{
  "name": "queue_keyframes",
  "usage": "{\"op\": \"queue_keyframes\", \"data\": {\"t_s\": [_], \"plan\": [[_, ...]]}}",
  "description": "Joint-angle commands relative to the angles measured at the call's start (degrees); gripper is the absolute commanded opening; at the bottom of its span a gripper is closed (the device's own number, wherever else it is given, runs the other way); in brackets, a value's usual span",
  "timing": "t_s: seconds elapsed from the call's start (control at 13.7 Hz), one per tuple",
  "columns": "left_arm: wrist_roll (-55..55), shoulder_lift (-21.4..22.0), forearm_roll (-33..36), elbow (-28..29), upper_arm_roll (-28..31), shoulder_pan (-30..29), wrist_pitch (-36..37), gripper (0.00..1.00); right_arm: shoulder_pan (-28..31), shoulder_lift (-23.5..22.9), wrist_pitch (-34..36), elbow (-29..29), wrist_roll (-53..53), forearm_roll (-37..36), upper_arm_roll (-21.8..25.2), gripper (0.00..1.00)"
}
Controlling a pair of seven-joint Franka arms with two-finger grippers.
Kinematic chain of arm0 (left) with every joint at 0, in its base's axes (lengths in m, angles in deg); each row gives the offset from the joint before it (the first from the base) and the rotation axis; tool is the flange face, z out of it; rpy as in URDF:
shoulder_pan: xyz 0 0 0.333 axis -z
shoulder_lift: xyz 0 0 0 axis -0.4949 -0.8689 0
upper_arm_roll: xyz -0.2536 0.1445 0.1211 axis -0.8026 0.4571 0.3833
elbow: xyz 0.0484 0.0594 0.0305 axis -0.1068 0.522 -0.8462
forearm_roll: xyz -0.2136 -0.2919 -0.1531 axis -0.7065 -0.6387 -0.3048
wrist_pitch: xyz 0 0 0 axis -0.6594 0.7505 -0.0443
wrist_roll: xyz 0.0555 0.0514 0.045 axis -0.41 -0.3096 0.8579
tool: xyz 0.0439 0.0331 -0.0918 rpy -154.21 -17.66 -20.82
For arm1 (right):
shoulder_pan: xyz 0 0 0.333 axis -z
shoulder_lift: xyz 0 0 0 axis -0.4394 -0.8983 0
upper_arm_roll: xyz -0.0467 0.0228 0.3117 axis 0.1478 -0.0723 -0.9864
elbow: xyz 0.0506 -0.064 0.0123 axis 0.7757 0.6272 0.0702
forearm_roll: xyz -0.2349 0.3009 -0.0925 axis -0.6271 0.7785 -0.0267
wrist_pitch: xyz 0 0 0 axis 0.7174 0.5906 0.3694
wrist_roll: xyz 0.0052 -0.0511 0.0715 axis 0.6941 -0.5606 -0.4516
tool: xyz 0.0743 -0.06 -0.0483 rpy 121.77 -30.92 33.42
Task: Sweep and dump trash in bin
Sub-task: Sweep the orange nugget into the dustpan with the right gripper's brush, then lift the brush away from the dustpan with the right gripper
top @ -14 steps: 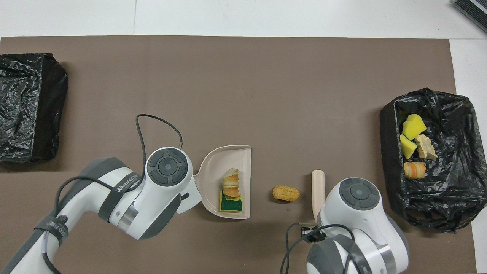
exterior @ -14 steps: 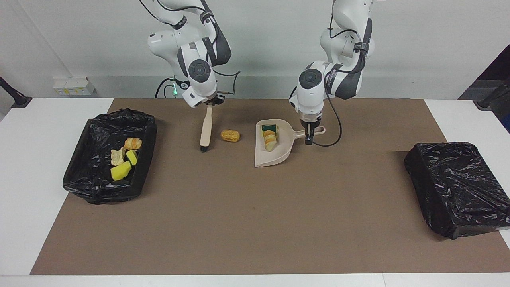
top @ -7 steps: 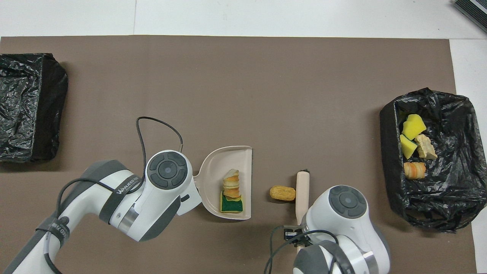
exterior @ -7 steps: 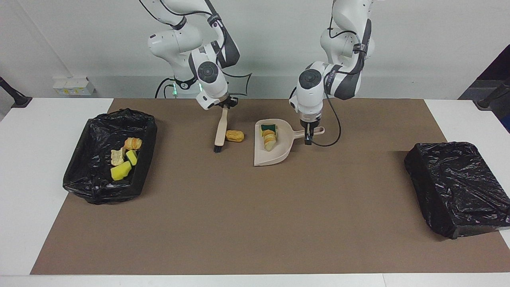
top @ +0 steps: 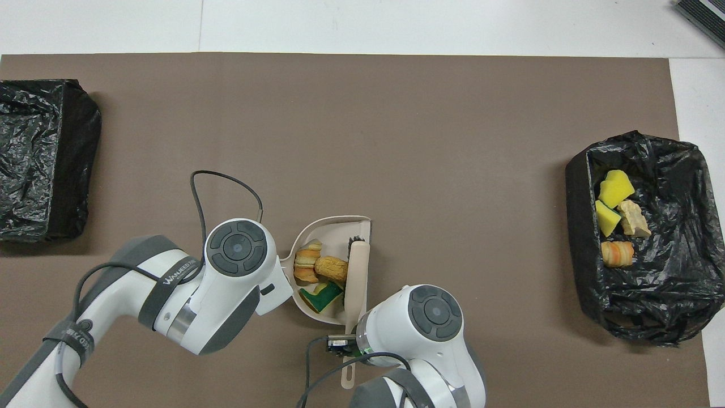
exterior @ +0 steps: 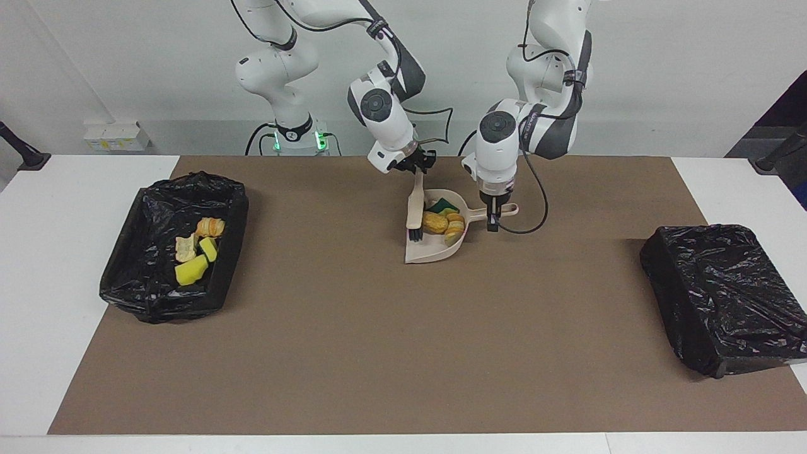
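This looks like a robotics lab, not a home. Two white robot arms stand bolted at one edge of a white table (exterior: 75,208) before a bare pale wall. A plain brown paper mat (exterior: 378,340) covers the tabletop as a staged work surface. A white bank of wall sockets (exterior: 116,135) sits low on the wall, and a green status light (exterior: 319,135) glows at the right arm's base, behind and outward of its lowered gripper.
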Motion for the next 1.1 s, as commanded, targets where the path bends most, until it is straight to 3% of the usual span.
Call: {"op": "queue_keyframes", "data": {"t_s": [0.0,0.59,1.02], "plan": [[0.5,1.4,1.2,1.8,-0.2,-1.0,-1.8,0.0,0.4,0.5,4.6,-2.1,-0.9,-4.6,0.2,0.0],[-0.3,0.1,0.5,1.7,-0.3,-4.1,-8.1,0.0,6.3,6.5,24.2,-10.2,-1.5,-20.1,0.4,0.0],[-3.6,-0.3,-5.4,1.6,-0.3,-6.1,-9.7,0.0,12.3,7.8,32.9,-13.0,-8.2,-21.7,0.4,0.0]]}}
